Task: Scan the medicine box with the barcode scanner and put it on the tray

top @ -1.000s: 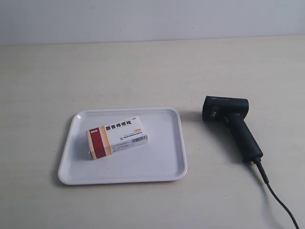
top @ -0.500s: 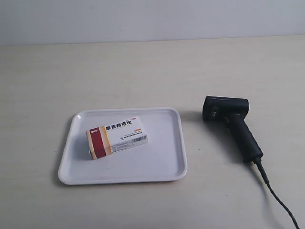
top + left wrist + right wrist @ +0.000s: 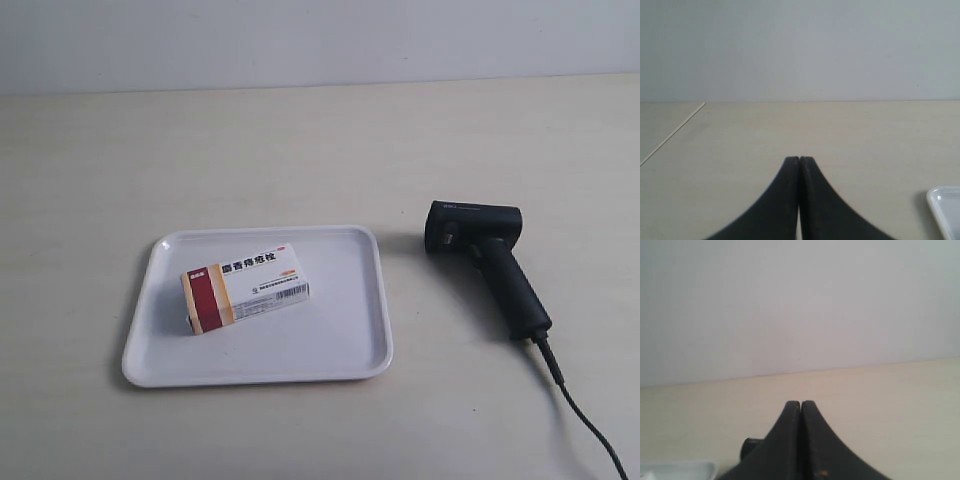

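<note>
The medicine box [image 3: 244, 286], a white carton with a dark red band at its left end and its barcode on the narrow side facing the camera, lies flat on the white tray [image 3: 345, 350] at lower left of centre in the exterior view, slightly skewed to the tray's edges. The black barcode scanner [image 3: 487, 263] rests on the pale bench [image 3: 300, 150] just right of the tray, apart from it, its handle angled toward the lower right corner where its cable [image 3: 585, 425] trails out of frame. Neither arm appears there. In the wrist views, the left fingers [image 3: 799, 162] are pressed together holding nothing, a tray corner [image 3: 946, 207] at lower right; the right fingers [image 3: 800, 406] are likewise together and empty.
</note>
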You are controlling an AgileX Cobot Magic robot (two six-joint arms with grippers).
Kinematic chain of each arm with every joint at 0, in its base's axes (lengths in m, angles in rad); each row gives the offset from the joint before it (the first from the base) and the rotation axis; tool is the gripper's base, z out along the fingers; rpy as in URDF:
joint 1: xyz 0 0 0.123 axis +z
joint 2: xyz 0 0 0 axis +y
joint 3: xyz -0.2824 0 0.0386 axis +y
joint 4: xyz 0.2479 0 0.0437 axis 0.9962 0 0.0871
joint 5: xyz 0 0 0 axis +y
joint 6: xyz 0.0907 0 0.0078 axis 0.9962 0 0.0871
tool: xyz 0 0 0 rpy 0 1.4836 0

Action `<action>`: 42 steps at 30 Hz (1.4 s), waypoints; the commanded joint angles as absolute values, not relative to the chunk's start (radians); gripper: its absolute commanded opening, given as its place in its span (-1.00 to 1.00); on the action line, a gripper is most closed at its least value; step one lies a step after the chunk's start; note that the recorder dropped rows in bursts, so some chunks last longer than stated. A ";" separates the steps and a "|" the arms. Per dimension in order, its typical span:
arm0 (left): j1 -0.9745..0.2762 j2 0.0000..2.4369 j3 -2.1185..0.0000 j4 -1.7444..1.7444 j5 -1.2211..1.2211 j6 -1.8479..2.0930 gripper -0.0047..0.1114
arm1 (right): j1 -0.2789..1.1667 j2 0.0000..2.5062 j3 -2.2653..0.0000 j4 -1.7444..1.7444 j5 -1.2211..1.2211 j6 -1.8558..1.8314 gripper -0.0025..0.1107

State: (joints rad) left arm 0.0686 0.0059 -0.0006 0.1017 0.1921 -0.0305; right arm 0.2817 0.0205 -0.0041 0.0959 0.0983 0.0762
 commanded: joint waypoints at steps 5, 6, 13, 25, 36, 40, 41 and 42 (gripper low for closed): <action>0.070 0.000 0.000 0.092 0.191 -0.026 -0.88 | 0.116 0.000 0.000 0.095 0.100 0.078 -0.95; 0.070 0.000 0.000 0.092 0.191 -0.026 -0.88 | 0.116 0.000 0.000 0.095 0.108 0.075 -0.95; 0.070 0.000 0.000 0.092 0.191 -0.026 -0.88 | 0.116 0.000 0.000 0.095 0.126 0.069 -0.95; 0.070 0.000 0.000 0.092 0.191 -0.026 -0.88 | 0.116 0.000 0.000 0.068 0.128 0.017 -0.95; 0.070 0.000 0.000 0.092 0.191 -0.026 -0.88 | 0.116 0.000 0.000 0.072 0.128 0.026 -0.95; 0.070 0.000 0.000 0.092 0.191 -0.026 -0.88 | 0.116 0.000 0.000 0.072 0.128 0.026 -0.95; 0.070 0.000 0.000 0.092 0.191 -0.026 -0.88 | 0.116 0.000 0.000 0.072 0.128 0.026 -0.95; 0.070 0.000 0.000 0.092 0.191 -0.026 -0.88 | 0.116 0.000 0.000 0.072 0.128 0.026 -0.95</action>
